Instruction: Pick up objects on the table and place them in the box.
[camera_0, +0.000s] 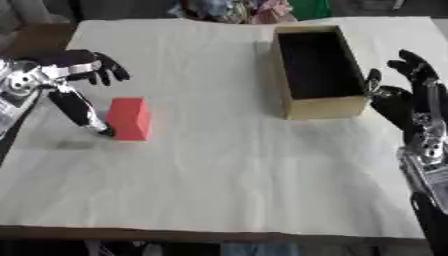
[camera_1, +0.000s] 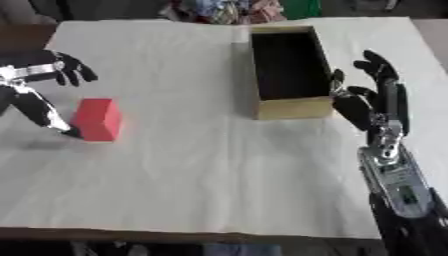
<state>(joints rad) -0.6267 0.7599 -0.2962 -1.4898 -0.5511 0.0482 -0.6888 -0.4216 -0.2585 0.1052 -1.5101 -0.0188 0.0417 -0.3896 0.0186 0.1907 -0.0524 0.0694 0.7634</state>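
**Left eye view: red block beside the left hand, box well off to the right**

The red block (camera_0: 129, 118) stands on the desk (camera_0: 227, 170), well to the left of the box (camera_0: 318, 72) and a little nearer the front edge. Its long axis runs roughly front to back, about parallel to the box's long sides. The left hand (camera_0: 80, 75) is by far the nearer one: its thumb reaches down to the block's left lower corner and seems to touch it, while the curled fingers hang above and behind the block, not yet around it. So the block lies just to the right of that hand, unheld. The box is open-topped and looks dark and empty inside. The right hand (camera_1: 378, 95) hovers just beside the box's right front corner, fingers spread and relaxed, holding nothing.
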